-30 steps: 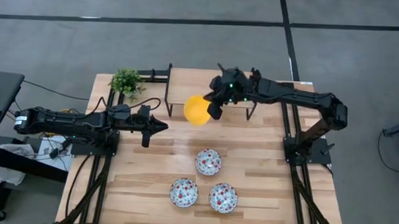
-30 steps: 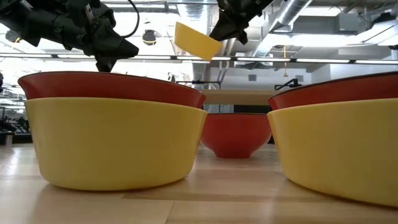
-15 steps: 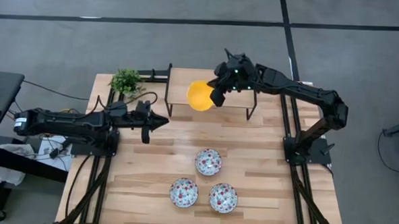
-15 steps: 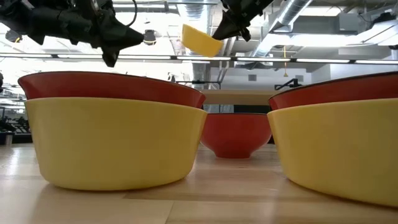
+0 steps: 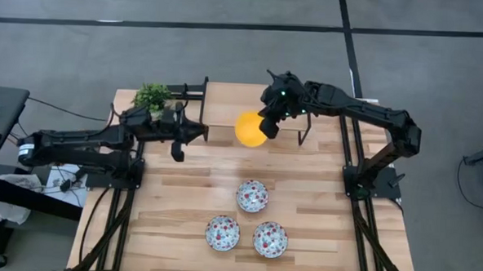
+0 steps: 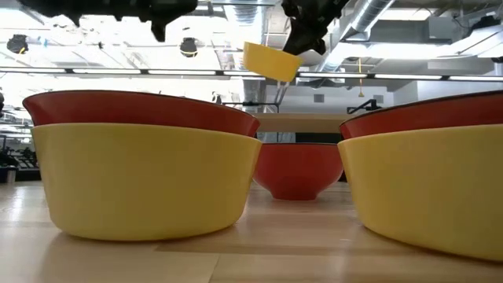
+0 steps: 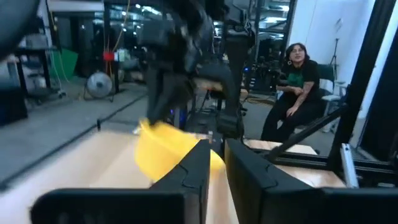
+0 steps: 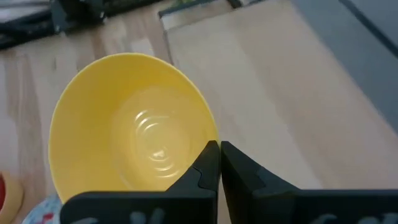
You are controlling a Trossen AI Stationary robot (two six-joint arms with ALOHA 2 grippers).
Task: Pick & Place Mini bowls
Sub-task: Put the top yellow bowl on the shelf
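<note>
- Now right gripper pinches the yellow bowl's rim aloft; left gripper, fingers slightly parted, rises at nine o'clock.
- Lower level, avoiding floral bowls.

You won't find any readable text, label, brand, number or sign in these views: nothing legible on the table, the bowls or the arms (the room behind is full of lights and gear, but no lettering there resolves into anything you could read).
</note>
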